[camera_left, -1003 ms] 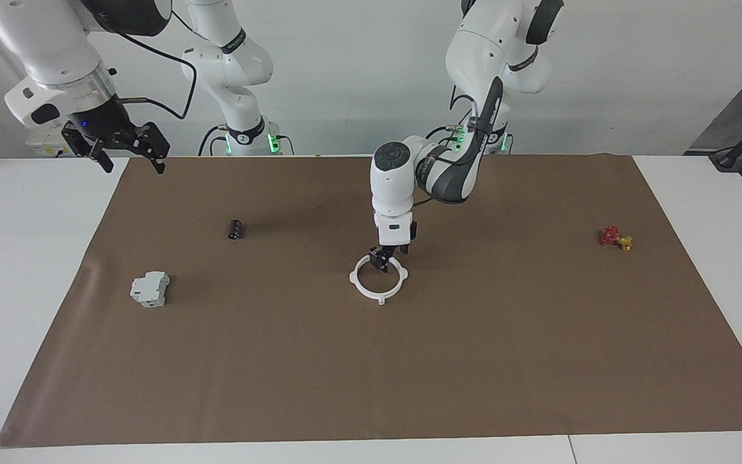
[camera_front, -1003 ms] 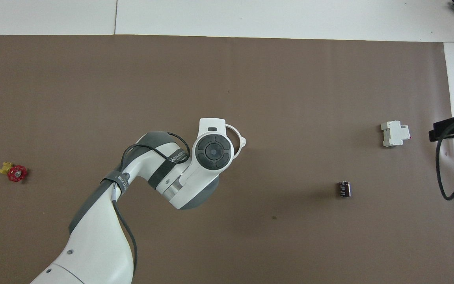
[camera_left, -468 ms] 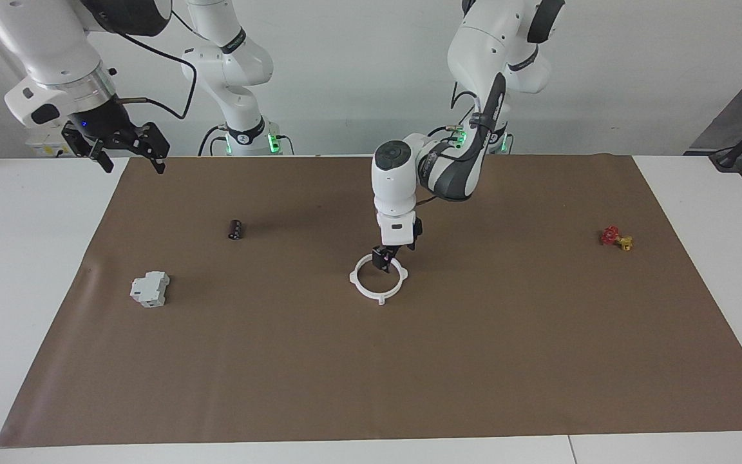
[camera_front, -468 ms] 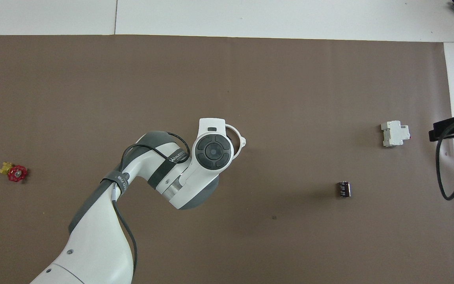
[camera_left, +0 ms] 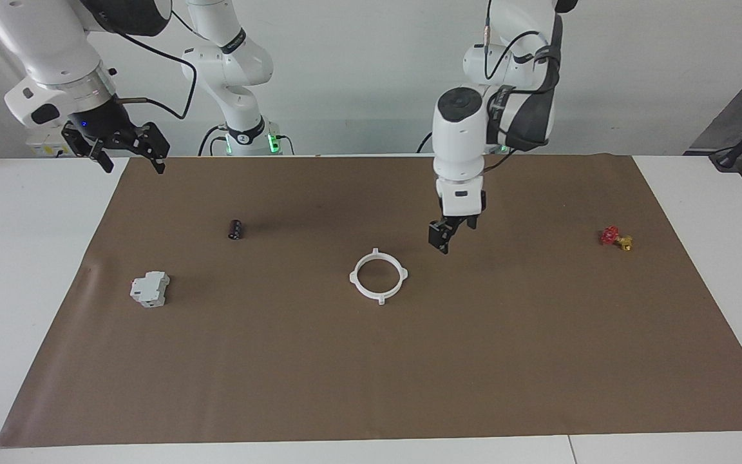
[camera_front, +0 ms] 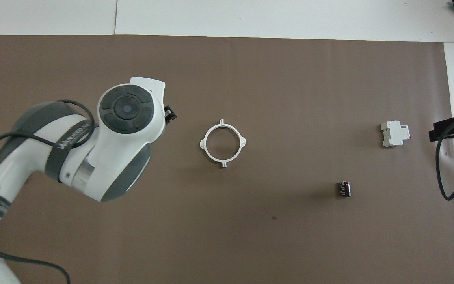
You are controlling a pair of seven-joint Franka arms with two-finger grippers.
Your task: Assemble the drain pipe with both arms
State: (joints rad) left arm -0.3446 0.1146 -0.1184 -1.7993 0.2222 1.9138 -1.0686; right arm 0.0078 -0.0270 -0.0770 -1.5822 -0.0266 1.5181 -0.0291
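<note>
The left tool (camera_left: pixel 443 241) is hanging released and empty over bare mat at centre frame, apart from the drain pipe (camera_left: pixel 378 276). The pipe is lying as 1 closed ring mid-mat. A clean retreat means keeping clear of it. The right tool (camera_left: pixel 131 151) is waiting released, upper left. No containers are showing.
</note>
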